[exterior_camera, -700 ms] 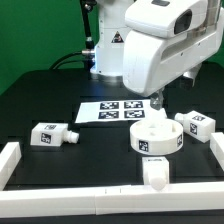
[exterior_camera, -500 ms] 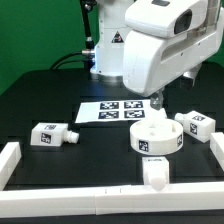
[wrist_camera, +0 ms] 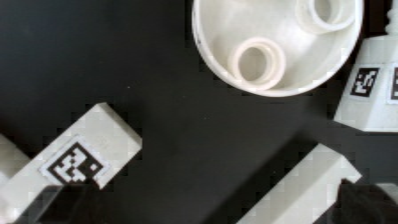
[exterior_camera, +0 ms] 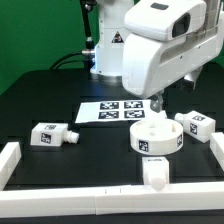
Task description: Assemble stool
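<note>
The round white seat disc lies right of the table's centre; in the wrist view the seat disc shows its shallow inside with round sockets. My gripper hangs well above the table near the disc, open and holding nothing. Three blocky tagged legs lie loose: one leg at the exterior view's left, a second leg right of the disc, a third leg by the front rail. In the wrist view a tagged leg and another leg show; a white bar and dark table lie between the gripper fingers.
The marker board lies flat behind the disc, near the robot's base. White border rails run along the left, the front and the right of the black table. A white bar crosses the wrist view's corner.
</note>
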Controlling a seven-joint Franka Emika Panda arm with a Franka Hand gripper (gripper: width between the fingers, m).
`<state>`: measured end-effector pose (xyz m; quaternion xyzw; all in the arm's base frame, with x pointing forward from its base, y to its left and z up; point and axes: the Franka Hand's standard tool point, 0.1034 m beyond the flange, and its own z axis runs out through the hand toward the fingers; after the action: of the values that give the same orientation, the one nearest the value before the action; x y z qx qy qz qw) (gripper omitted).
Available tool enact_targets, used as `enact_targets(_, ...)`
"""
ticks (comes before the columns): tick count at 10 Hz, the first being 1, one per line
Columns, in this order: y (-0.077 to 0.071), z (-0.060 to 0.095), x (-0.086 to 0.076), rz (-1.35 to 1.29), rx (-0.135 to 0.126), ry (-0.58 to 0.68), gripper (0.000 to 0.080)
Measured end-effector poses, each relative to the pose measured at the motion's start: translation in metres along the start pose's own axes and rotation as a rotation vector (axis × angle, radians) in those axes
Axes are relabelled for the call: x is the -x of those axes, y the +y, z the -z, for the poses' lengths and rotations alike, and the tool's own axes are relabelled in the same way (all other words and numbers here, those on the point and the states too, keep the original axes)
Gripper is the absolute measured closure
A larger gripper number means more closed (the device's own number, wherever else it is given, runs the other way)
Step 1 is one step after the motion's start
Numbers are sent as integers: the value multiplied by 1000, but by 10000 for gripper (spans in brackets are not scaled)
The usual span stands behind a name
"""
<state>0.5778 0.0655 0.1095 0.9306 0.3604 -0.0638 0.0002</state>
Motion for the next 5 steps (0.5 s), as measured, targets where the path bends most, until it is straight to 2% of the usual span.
enact_targets(5, 1, -1, 0, -11, 0, 13, 150)
